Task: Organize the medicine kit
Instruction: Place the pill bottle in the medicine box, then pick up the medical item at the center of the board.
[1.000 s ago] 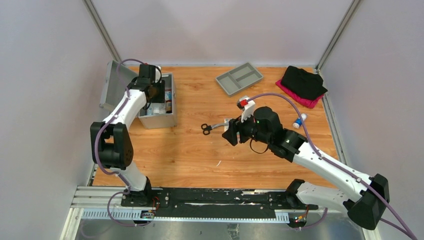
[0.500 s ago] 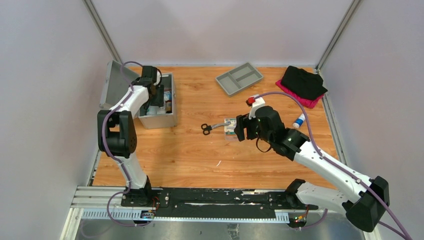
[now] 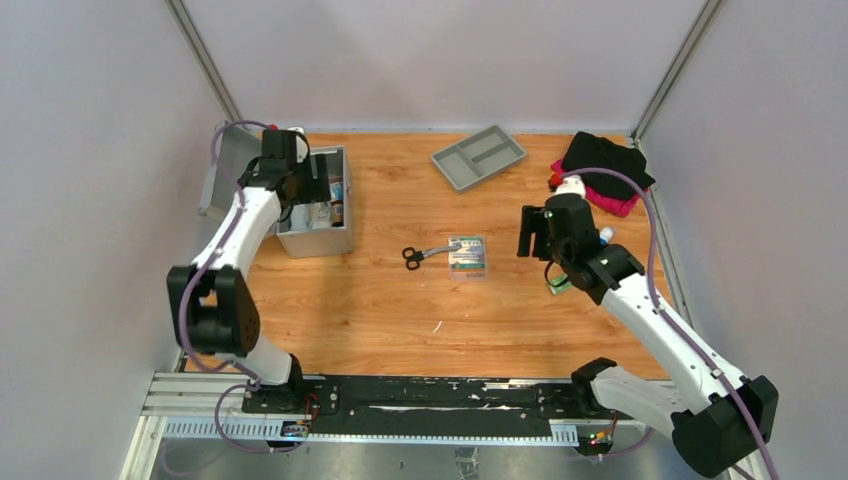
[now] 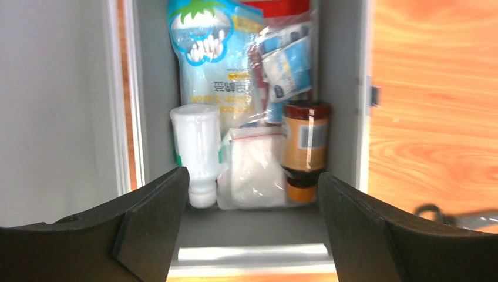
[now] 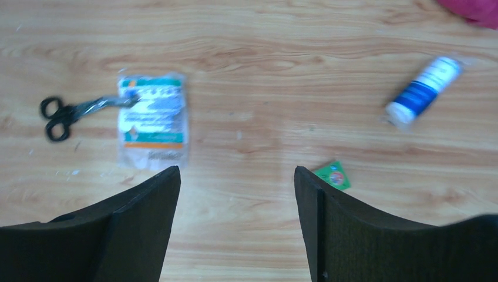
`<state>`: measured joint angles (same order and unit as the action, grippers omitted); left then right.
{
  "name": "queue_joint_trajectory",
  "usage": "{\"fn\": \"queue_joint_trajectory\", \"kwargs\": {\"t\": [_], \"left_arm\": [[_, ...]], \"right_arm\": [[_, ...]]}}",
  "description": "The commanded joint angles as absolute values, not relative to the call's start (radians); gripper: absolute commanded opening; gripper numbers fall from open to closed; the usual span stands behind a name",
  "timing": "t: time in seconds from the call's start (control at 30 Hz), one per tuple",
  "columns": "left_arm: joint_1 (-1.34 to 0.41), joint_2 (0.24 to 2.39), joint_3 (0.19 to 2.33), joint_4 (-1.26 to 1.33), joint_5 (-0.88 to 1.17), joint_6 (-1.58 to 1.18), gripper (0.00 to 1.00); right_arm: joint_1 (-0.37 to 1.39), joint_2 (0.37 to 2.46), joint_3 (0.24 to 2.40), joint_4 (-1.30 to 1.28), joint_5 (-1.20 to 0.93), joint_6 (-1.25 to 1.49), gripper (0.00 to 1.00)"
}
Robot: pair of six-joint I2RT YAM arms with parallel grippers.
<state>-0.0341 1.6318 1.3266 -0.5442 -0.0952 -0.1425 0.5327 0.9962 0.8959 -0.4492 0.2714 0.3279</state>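
The medicine kit [image 3: 315, 243] looks hard and heavy; hold its rim. The left tool [image 4: 252, 176] and right tool [image 5: 236, 170] are wide, empty.

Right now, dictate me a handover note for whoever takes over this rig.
Left tool: open, empty, above the open medicine kit.
Right tool: open, empty, over the table.
Done: white bottle, brown bottle and bags are in the kit.
Left: scissors, packet, tube and small green packet lie on the table; lid open.
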Motion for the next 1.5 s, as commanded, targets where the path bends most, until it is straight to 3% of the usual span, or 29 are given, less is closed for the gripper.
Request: {"fn": "queue_joint_trajectory", "kwargs": {"t": [0.0, 0.2, 0.73, 1.47], "left_arm": [[-0.033, 1.42, 1.207, -0.4, -0.006, -0.232, 0.87], [-0.099, 1.285, 1.096, -0.342, 0.038, -0.261, 0.9], [-0.147, 1.174, 1.056, -0.343, 0.129, -0.279, 0.91], [-0.146, 1.165, 1.049, -0.346, 0.118, -0.282, 0.92]], "right_arm": [[0.345, 1.022, 0.949, -0.544, 0.252, 0.366, 0.77], [0.093, 1.123, 0.968, -0.554, 0.193, 0.523, 0.79], [-0.162, 1.427, 1.09, -0.563, 0.237, 0.535, 0.82], [-0.238, 1.801, 1.235, -0.534, 0.121, 0.471, 0.72]]}}
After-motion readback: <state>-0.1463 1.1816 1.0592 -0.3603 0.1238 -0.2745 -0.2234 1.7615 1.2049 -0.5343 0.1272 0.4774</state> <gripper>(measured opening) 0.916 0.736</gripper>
